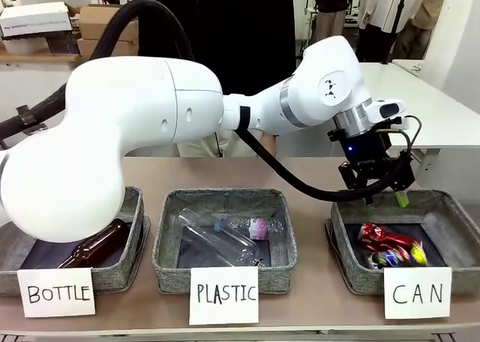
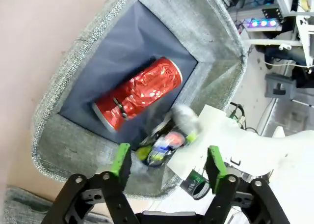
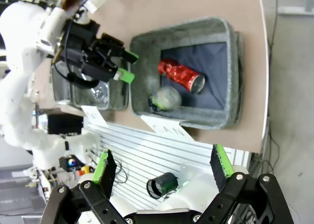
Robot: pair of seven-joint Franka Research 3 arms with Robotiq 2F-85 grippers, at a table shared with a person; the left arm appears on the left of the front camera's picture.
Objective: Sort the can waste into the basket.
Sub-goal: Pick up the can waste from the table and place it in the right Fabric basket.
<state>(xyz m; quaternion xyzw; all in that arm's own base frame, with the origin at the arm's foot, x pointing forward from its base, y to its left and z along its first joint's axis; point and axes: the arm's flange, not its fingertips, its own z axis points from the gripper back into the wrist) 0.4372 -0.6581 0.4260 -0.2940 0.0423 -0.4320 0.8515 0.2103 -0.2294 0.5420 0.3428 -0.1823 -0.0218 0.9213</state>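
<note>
Left gripper (image 1: 381, 186) hangs over the back edge of the CAN basket (image 1: 343, 261), green pads spread apart, nothing between them. In its wrist view the fingers (image 2: 120, 158) frame the basket's near wall. Right gripper (image 3: 162, 166) is off the table's edge, jaws wide and empty.

The basket is grey woven fabric, rectangular, soft rounded corners, dark smooth lining. Inside lies the red can (image 2: 139, 92), crinkled and dented, silver end showing, on its side across the middle of the floor. The blue can (image 2: 165, 140) with coloured marks sits by the front wall, blurred in both wrist views.

Middle basket (image 1: 171, 259), signed PLASTIC, holds clear bottles (image 1: 220, 241) lying flat. The BOTTLE basket (image 1: 130, 263) at the table's left end holds a brown glass bottle (image 1: 97, 246).
</note>
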